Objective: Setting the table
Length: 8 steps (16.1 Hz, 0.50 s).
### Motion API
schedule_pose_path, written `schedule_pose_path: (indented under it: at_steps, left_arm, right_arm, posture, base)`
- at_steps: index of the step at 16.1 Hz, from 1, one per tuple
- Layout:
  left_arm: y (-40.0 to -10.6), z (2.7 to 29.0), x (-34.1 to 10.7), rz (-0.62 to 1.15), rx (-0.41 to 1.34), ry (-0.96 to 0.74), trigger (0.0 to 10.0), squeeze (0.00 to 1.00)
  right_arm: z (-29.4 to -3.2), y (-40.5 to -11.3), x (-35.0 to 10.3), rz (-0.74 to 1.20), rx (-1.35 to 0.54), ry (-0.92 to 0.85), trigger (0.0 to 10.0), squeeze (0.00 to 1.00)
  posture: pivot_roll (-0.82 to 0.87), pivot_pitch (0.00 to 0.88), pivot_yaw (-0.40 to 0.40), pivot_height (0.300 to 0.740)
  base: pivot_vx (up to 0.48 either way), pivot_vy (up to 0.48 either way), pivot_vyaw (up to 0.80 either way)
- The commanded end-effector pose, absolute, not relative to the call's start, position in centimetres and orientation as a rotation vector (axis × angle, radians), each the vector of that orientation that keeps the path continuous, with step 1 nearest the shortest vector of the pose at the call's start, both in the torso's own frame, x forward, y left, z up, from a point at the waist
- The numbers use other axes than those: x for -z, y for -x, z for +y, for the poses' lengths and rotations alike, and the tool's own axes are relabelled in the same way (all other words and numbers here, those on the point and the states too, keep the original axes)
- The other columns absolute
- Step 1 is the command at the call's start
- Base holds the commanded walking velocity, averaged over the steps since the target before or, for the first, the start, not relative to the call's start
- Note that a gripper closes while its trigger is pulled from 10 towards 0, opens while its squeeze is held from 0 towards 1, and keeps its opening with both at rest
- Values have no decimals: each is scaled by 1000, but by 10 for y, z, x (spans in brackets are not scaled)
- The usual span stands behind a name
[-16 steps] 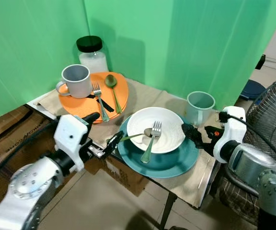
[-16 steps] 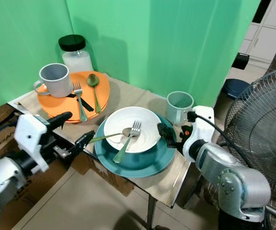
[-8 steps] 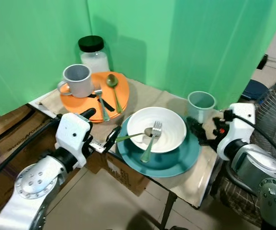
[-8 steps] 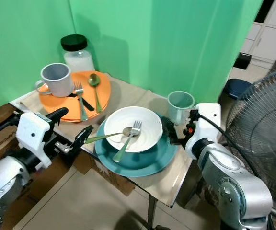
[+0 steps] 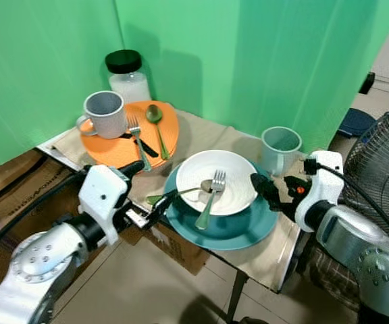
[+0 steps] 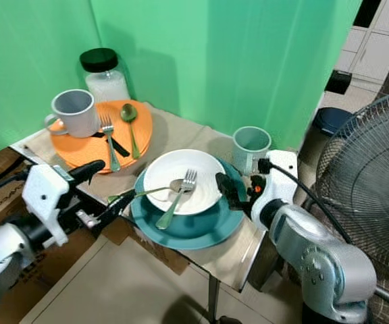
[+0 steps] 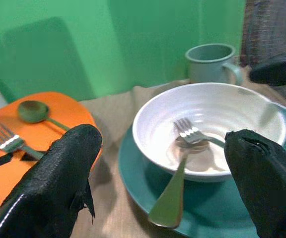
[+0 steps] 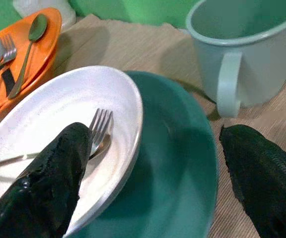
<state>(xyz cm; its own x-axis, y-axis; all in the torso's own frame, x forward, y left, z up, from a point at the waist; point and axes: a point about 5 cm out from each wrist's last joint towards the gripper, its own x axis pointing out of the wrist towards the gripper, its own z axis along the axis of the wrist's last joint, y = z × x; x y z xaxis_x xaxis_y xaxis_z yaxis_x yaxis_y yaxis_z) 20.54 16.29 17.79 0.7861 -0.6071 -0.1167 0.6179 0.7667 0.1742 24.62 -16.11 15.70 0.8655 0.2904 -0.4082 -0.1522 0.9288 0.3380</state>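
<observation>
White bowl [image 5: 217, 181] holding one fork [image 5: 209, 201] and one spoon [image 5: 181, 192], two mugs [image 5: 105, 113], left claw [image 5: 152, 191] and right claw [image 5: 262, 190] both wide.

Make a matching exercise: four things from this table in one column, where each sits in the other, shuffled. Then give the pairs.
Things
1. grey mug
2. jar
3. white bowl
4. pale green mug

Places
A. on the teal plate
B. on the orange plate
C. on the cloth by the right tool
D. behind the orange plate

Pairs: 1-B, 2-D, 3-A, 4-C
</observation>
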Motion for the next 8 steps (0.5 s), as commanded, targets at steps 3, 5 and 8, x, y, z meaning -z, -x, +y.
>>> schedule_pose_path:
  at_steps: [3, 5, 8]
  left_arm:
    - [-189, 175, -183, 129, 761, -218, 10000, 0]
    - [-186, 179, -184, 147, 775, -220, 10000, 0]
    - [-184, 186, -191, 149, 773, -226, 10000, 0]
  right_arm:
    - [-163, -250, -151, 617, -196, -396, 10000, 498]
    - [-163, -252, -151, 642, -185, -374, 10000, 0]
    - [-153, -256, -153, 705, -238, -457, 10000, 0]
  posture:
    - [-26, 0, 34, 740]
    - [-22, 0, 29, 740]
    - [-13, 0, 19, 740]
  base:
    - [0, 0, 0]
    - [0, 0, 0]
    - [0, 0, 0]
